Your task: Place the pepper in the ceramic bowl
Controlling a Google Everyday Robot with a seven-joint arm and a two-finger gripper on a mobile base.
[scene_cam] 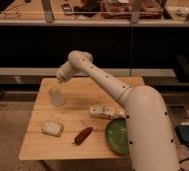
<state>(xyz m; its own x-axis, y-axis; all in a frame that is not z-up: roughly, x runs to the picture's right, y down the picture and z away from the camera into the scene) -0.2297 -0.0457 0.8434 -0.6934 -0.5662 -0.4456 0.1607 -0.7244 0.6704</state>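
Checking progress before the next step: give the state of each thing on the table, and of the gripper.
ceramic bowl: upright, nothing seen inside, partly hidden by the arm
pepper: lying on the table, outside the ceramic bowl
white cup: mouth down
pale block: lying flat
packet: lying flat
gripper: just above the white cup, away from the pepper

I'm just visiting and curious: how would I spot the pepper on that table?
On the wooden table, the gripper hangs over the upturned white cup at the back left. Near the front edge, between the pale block and the green ceramic bowl, lies the pepper. It alone is small, slim and dark red.
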